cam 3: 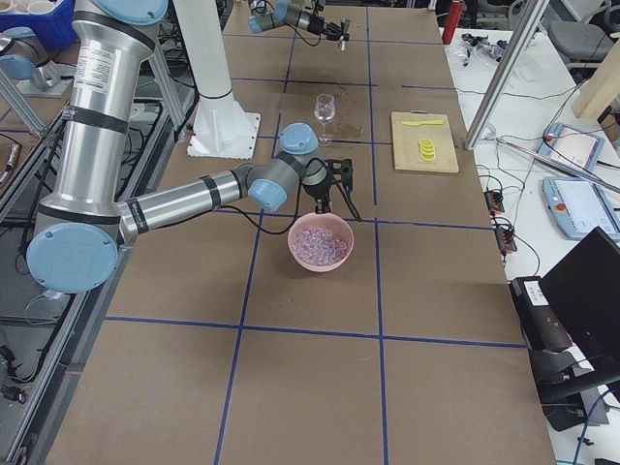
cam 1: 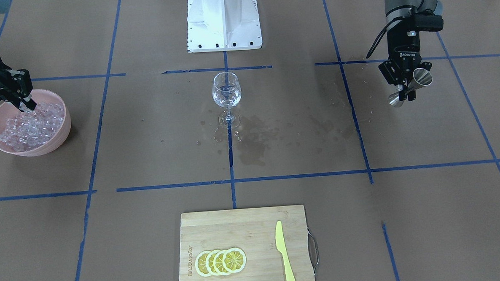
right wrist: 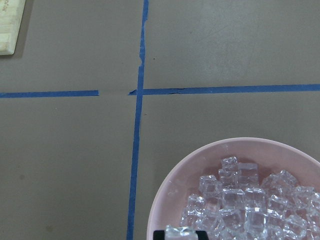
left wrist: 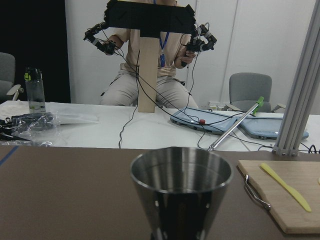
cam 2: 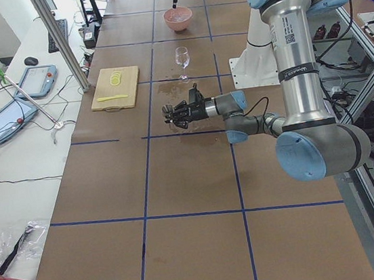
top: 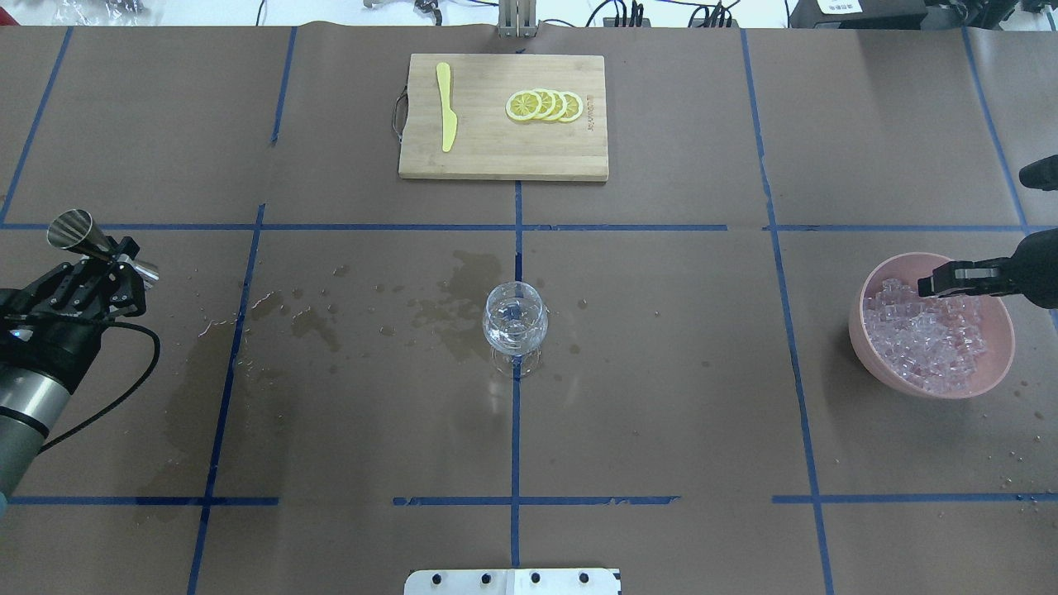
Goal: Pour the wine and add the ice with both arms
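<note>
While the right gripper (top: 922, 286), marked ROBOTIQ, pinches one cube (right wrist: 181, 231) just over the ice (top: 930, 347) in the pink bowl (top: 934, 390), the left gripper (top: 124, 256), marked the same, is clamped on the waist of a tilted steel jigger (top: 73, 228). Seen from overhead, the bowl sits at 3 o'clock from the glass (top: 514, 318) and the jigger at 9, both well apart from it. At 12 lies a board (top: 496, 157); its burned-in brand is too small to read.
</note>
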{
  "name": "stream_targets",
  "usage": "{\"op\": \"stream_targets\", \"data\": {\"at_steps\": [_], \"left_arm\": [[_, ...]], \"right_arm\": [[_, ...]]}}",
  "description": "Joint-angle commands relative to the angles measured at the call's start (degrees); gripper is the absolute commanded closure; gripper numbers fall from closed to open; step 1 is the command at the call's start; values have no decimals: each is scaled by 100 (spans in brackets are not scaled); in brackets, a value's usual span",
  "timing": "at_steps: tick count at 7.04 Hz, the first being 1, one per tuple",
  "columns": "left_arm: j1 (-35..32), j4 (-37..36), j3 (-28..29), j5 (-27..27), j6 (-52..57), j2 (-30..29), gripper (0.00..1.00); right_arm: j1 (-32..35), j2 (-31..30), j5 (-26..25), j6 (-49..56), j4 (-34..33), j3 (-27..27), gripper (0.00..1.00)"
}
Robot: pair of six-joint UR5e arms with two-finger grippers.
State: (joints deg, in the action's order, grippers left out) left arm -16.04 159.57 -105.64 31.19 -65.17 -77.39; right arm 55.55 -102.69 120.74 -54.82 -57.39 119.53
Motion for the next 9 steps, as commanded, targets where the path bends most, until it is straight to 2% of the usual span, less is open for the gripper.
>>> {"op": "stream_targets", "data": {"at_steps": [1, 3, 6, 9], "left_arm": [[538, -32, 262, -657, -538, -30, 100], [671, -40, 639, -885, -655, -319, 100], [1067, -49, 1246, -1501, -840, -707, 100], [1112, -49, 1502, -1537, -840, -725, 100]], "right_arm": [[0, 3, 54, -255, 0, 201, 100], [9, 56, 213, -433, 0, 325, 100], [9, 178, 301, -651, 0, 509, 100], [165, 758, 826, -1171, -9, 501, 100]]}}
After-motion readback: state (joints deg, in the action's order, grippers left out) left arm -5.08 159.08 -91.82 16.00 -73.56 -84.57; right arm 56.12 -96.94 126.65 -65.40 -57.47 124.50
